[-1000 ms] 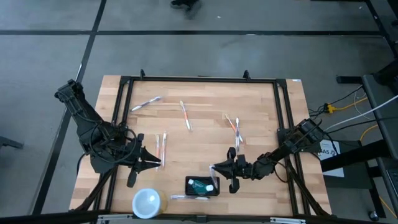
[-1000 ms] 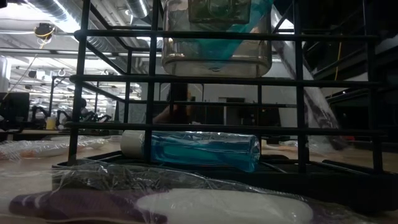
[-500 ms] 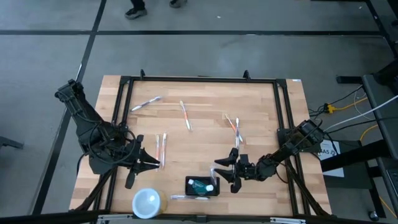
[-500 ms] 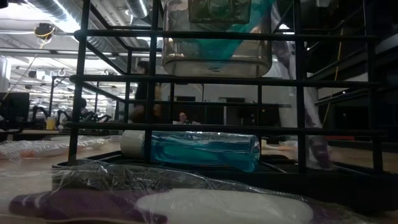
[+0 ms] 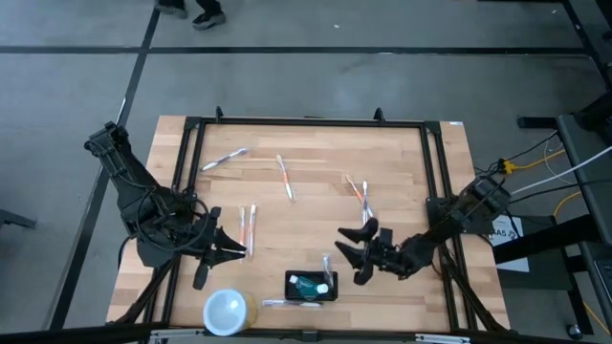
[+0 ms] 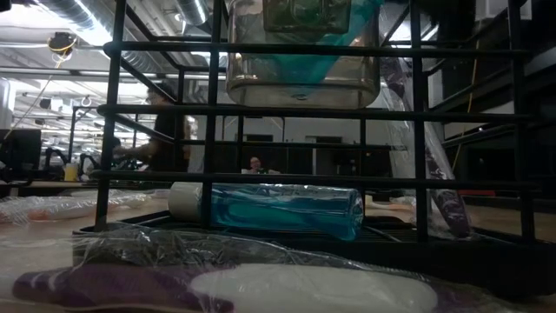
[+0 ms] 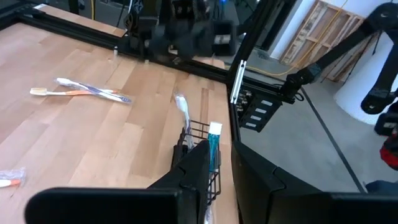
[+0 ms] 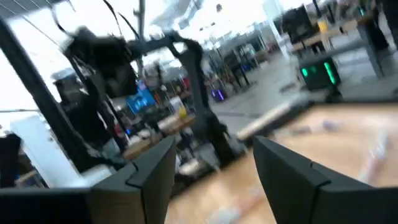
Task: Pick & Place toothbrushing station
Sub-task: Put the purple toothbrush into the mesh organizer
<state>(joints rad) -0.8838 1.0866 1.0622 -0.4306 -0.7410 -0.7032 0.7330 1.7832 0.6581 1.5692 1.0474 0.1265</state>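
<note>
The toothbrushing station [image 5: 310,286], a small black wire holder box, stands near the table's front edge. Two clear bottles of blue-green liquid lie in it, and a wrapped toothbrush [image 6: 439,178] leans in its right end. It also shows in the left wrist view [image 7: 202,171]. My right gripper [image 5: 355,255] is open and empty, a little to the right of the holder and clear of it. My left gripper [image 5: 234,250] is slightly open and empty, left of the holder near two wrapped toothbrushes [image 5: 247,227].
A round yellow cup with a white top [image 5: 228,311] stands at the front left of the holder. Wrapped toothbrushes lie at the far left [image 5: 225,159], far middle [image 5: 284,177] and right of middle [image 5: 360,196]. A black frame [image 5: 306,121] borders the table.
My right gripper has risen from the holder's right end, shifted a little toward the table's far side and tipped upward. The wrapped toothbrush at the holder's right end has swung and now leans still there. My left arm has kept still.
</note>
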